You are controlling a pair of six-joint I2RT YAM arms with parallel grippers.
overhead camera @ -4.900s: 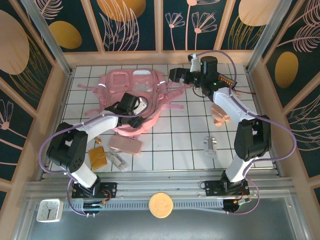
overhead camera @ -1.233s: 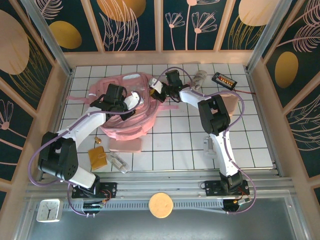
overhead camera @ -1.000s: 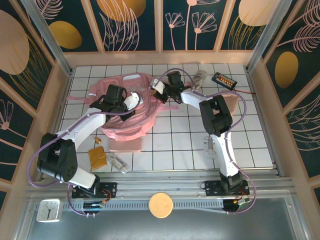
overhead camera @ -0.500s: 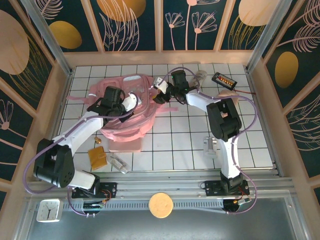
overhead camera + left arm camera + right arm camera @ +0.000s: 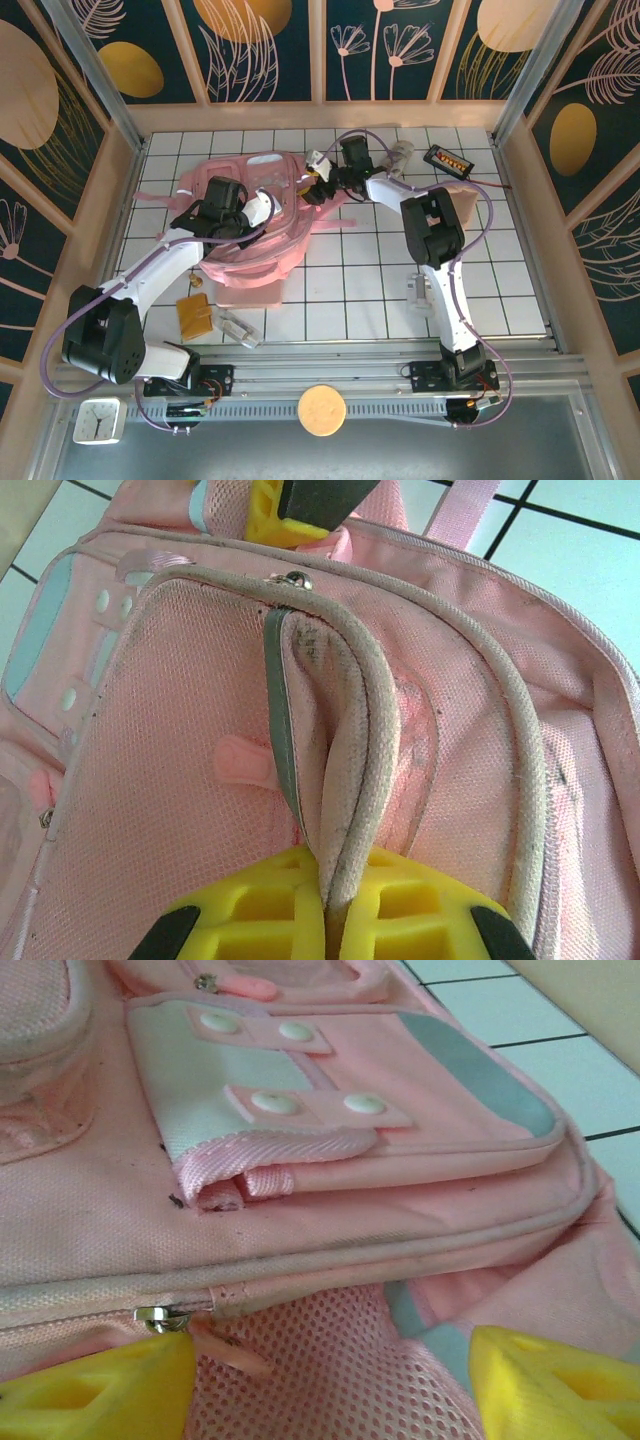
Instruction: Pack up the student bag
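So the left claw (image 5: 325, 920) is clamped on the bag (image 5: 150, 730) rim, only a narrow slot open ahead of it. The right claw (image 5: 330, 1380) gapes against the bag's side, with a strap (image 5: 340, 215) just beside it and bare counter (image 5: 340, 275) past that.

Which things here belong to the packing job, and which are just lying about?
In the job:
student bag
left end effector, pinched shut on the bag
right end effector, open against the bag

Lying about:
clock
round tan disc
Both sit off the tiled table.
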